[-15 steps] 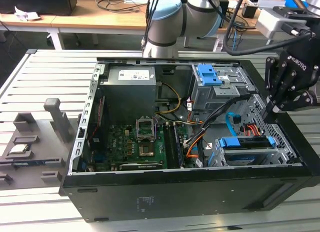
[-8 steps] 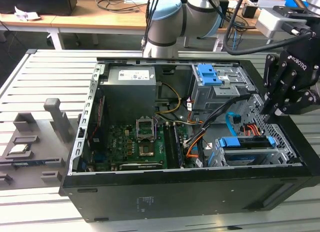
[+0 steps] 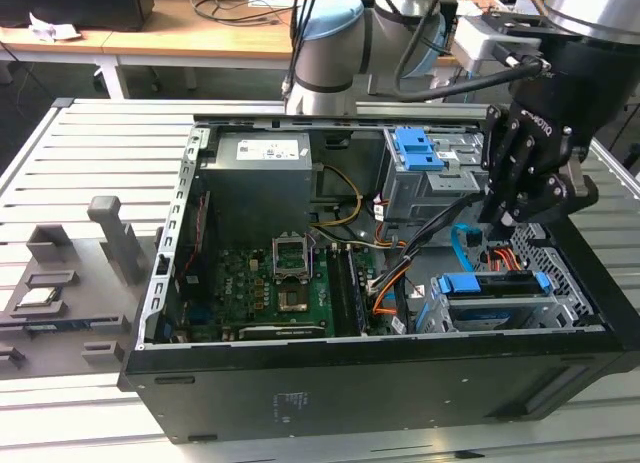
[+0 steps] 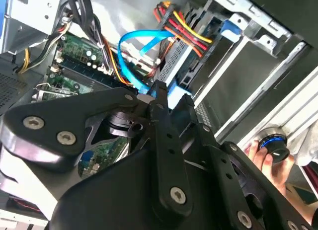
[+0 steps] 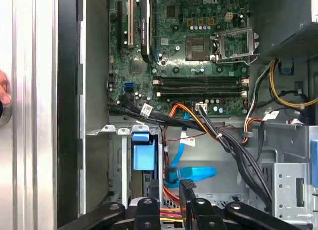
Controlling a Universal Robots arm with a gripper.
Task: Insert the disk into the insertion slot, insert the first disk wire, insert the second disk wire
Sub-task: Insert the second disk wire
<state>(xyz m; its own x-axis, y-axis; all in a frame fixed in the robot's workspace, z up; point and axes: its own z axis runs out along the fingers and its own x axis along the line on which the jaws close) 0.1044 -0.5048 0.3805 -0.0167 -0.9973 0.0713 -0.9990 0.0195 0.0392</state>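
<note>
Closest to the camera in the exterior view is the black side wall of the open PC case, which is lying on its side. Right behind that wall, lower right of the frame, the disk is already sitting flat in the insertion slot. Its long axis runs across the frame and the blue carrier edge faces up. The first disk wire comes in at its far edge. In the second wrist view that orange-red bundle runs right up to the disk's end.

The gripper hangs just above that spot, pointing down into the case. In the second wrist view the gripper has its jaws apart and empty beside the second disk wire, which loops away toward the motherboard. The first wrist view has the second disk wire just beside the jaws.

Further back there's the grey bay with the blue latch, then the arm's base, with the arm bending over from the top of the frame toward the right. Everything sits on a slatted metal worktop, with grey fixtures at the exterior view's left and wooden desks behind. A person's hand grips a round knob outside the case.
</note>
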